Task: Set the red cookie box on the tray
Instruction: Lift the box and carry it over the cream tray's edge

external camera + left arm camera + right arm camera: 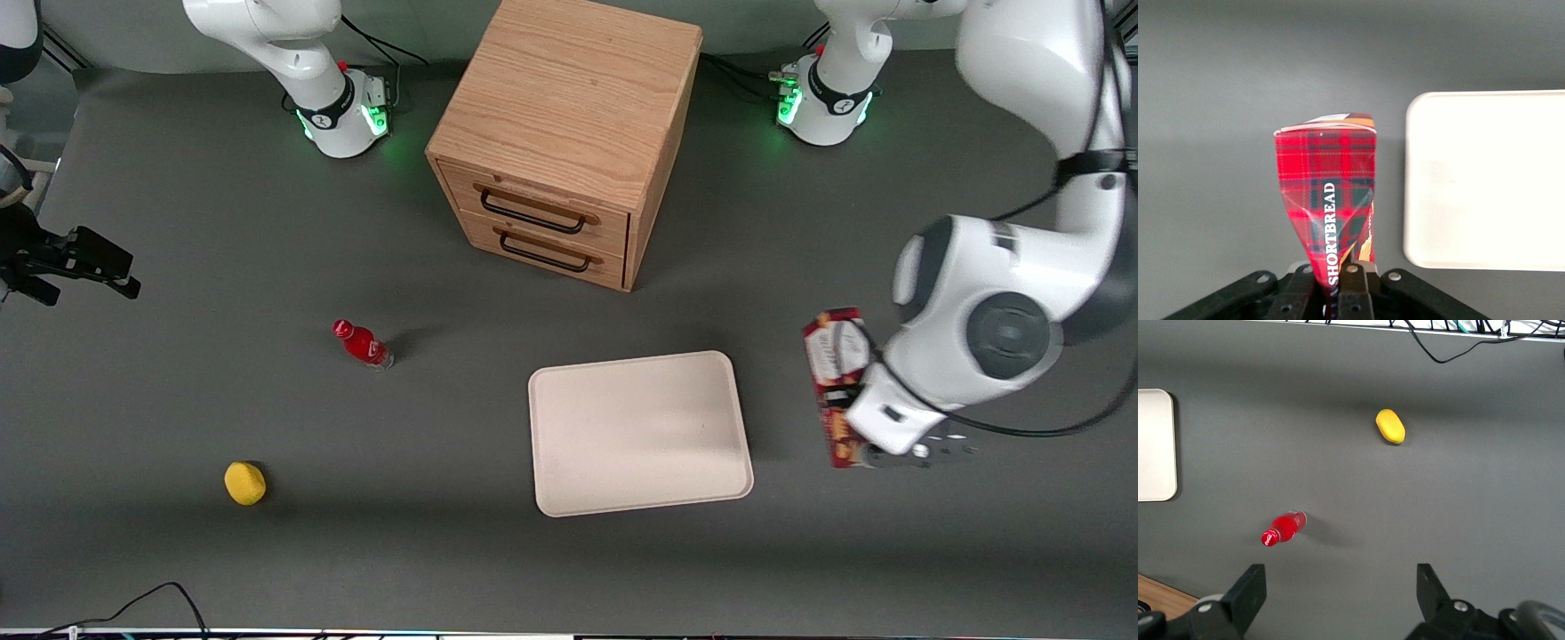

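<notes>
Gripper (1333, 293) clamped on red cookie box (1328, 200), box clear of the table.
Fingers pinch the box's middle, crumpling the cardboard. Box hangs just beside the tray (640, 433), toward the working arm's end; tray bare. Small red bottle (361, 344) and yellow object (244, 483) lie well apart.

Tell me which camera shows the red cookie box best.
The left wrist view: the red cookie box is at its lower centre, tartan face and lettering plain, pinched in the hand beside the tray. The front view shows it partly covered by the arm; the right wrist view misses it.
</notes>
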Action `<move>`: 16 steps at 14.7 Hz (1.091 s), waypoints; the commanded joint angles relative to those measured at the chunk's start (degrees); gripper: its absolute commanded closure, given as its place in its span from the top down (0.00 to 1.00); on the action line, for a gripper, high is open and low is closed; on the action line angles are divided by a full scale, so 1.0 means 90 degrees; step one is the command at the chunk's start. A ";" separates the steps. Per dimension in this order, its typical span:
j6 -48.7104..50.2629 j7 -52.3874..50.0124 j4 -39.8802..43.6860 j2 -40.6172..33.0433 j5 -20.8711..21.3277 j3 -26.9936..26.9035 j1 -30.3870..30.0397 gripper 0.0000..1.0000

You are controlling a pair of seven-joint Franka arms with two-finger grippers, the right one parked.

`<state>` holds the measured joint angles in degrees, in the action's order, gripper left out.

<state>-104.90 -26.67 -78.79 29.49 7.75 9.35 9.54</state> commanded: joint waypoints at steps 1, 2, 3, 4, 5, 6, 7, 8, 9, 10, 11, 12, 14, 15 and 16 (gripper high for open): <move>-0.0121 -0.0902 0.0375 0.0462 -0.0002 -0.0121 0.0550 0.00; -0.0296 -0.1020 0.0444 0.0648 -0.0002 -0.0121 0.0610 0.00; -0.0520 -0.1127 0.0444 0.0794 -0.0002 -0.0121 0.0668 0.00; -0.0725 -0.1157 0.0444 0.0931 0.0008 -0.0121 0.0698 0.00; -0.0930 -0.1158 0.0444 0.1078 0.0008 -0.0121 0.0717 0.00; -0.1145 -0.1158 0.0435 0.1214 0.0008 -0.0121 0.0727 0.00; -0.1321 -0.1158 0.0435 0.1332 0.0008 -0.0121 0.0727 0.00; -0.1478 -0.1129 0.0425 0.1430 0.0018 -0.0121 0.0727 0.00; -0.1615 -0.1109 0.0425 0.1556 0.0027 -0.0121 0.0737 0.00; -0.1790 -0.1080 0.0425 0.1654 0.0037 -0.0121 0.0776 0.00; -0.1947 -0.1021 0.0425 0.1733 0.0057 -0.0121 0.0776 0.00; -0.2006 -0.1002 0.0425 0.1791 0.0095 -0.0121 0.0786 0.00; -0.2016 -0.0865 0.0415 0.1870 0.0144 -0.0131 0.0873 0.00; -0.2017 -0.0855 0.0425 0.1909 0.0164 -0.0131 0.0874 0.00; -0.2007 -0.0845 0.0425 0.1919 0.0212 -0.0131 0.0874 0.00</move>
<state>-123.43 -35.24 -77.08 45.87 8.51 8.90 16.38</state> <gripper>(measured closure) 0.925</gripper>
